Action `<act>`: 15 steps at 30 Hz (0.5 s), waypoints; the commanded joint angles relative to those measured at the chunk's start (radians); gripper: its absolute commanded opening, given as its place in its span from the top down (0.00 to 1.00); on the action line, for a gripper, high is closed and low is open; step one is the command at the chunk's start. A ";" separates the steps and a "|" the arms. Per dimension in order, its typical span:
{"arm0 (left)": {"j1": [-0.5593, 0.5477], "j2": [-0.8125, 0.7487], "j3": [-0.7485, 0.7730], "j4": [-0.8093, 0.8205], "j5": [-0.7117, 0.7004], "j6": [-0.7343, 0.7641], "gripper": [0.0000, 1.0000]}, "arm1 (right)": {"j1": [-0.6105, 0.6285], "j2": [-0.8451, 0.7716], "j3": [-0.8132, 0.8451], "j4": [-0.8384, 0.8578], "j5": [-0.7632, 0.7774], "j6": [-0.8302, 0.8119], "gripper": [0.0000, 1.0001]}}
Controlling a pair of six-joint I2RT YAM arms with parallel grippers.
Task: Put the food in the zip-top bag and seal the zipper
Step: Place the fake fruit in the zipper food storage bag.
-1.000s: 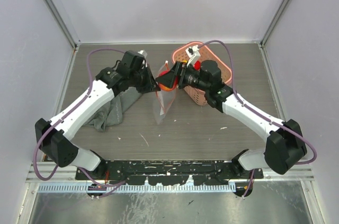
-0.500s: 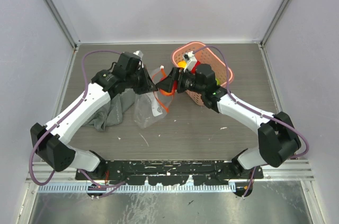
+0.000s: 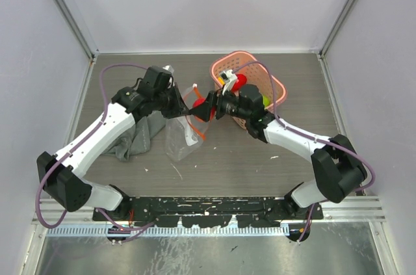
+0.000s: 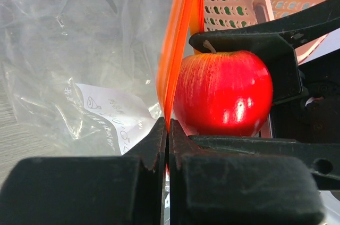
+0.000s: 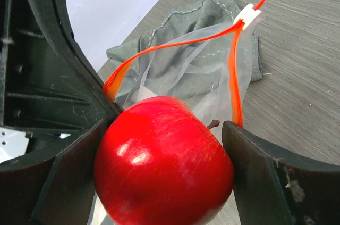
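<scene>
- Left fingers point(image 4: 95, 188) shut tight on zipper point(image 4: 178, 49).
- One lip of zip-top bag point(image 4: 69, 49) held up; bag body hanging from left fingers, beside grey cloth point(image 5: 196, 28).
- Red apple point(image 5: 164, 166) clamped between wide-spread right fingers point(image 5: 255, 166), just beside mouth.
- Risk judged: mouth propped from one side only, so apple may be caught on lip, bag shoved aside, or strip pulled from pinch.
- Pinch shown only by left wrist view.
- Open mouth loop and white slider tab point(image 5: 248, 16) shown by right wrist view and from above.
- Pink basket point(image 3: 276, 78) seen whole only from above.
</scene>
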 commanded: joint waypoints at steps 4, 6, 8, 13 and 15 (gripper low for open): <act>0.005 -0.080 0.025 0.114 0.093 -0.008 1.00 | 0.039 -0.002 -0.085 0.112 -0.080 -0.135 0.66; 0.006 -0.082 0.026 0.109 0.094 -0.008 1.00 | 0.049 -0.009 -0.096 0.125 -0.105 -0.175 0.66; 0.006 -0.076 0.026 0.113 0.109 -0.012 1.00 | 0.064 -0.019 -0.097 0.126 -0.133 -0.229 0.66; 0.002 -0.037 0.057 0.108 0.183 -0.002 1.00 | 0.117 -0.037 -0.088 0.121 -0.126 -0.348 0.64; -0.010 -0.023 0.075 0.095 0.190 0.009 1.00 | 0.128 -0.039 -0.085 0.139 -0.113 -0.373 0.63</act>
